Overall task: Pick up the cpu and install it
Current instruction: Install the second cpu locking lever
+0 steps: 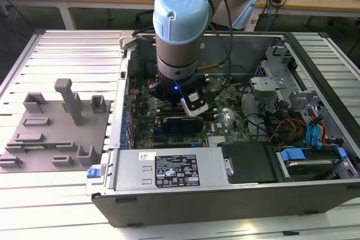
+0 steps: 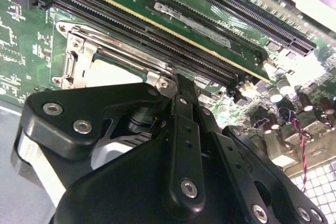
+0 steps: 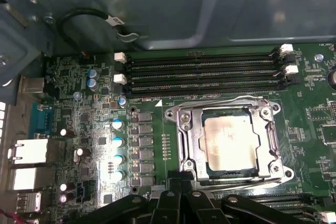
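The cpu (image 3: 231,142), a flat square chip with a silver-white top, lies flat inside the metal socket frame (image 3: 188,140) on the green motherboard (image 3: 152,61). Its pale top (image 2: 107,80) also shows in the second wrist view, behind the frame's corner (image 2: 79,45). My gripper (image 3: 182,179) hangs just off one edge of the socket, shut with nothing between its fingers. The black linkages meet at a point beside the frame (image 2: 176,80). In the exterior view the arm (image 1: 177,32) reaches straight down into the open computer case and hides the socket.
Long memory slots (image 3: 202,72) run along the far side of the socket. A grey fixture tray (image 1: 56,133) lies at the exterior view's left, outside the case. The power supply (image 1: 169,170) and a drive cage with cables (image 1: 315,139) crowd the case.
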Controlling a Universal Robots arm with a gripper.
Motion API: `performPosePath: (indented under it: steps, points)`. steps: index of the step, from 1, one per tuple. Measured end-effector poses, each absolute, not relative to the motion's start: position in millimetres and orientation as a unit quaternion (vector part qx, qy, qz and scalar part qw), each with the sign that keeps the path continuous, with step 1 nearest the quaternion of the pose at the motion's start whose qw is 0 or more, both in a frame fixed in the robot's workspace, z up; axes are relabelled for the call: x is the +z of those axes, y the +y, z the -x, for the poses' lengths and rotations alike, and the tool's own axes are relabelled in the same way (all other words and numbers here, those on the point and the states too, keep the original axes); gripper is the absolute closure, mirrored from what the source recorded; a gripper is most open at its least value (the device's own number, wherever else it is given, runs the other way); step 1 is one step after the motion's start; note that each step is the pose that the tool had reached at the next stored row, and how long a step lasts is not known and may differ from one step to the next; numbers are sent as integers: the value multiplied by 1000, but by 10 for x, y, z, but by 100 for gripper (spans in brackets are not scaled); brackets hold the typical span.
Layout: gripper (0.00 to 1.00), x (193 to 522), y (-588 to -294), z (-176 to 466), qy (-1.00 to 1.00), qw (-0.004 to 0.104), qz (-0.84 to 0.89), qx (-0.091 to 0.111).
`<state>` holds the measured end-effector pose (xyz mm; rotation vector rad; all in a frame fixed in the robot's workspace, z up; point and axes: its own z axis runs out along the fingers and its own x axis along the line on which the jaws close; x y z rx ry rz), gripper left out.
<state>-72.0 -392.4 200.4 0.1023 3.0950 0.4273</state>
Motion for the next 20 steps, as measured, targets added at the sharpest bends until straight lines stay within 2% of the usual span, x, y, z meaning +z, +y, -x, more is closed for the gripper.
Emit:
performPosePath:
  steps: [16, 20]
  points:
    - [89, 1974, -3910, 720, 990, 10, -46, 135]
    - [89, 2161, -3911, 721, 992, 11, -47, 121]
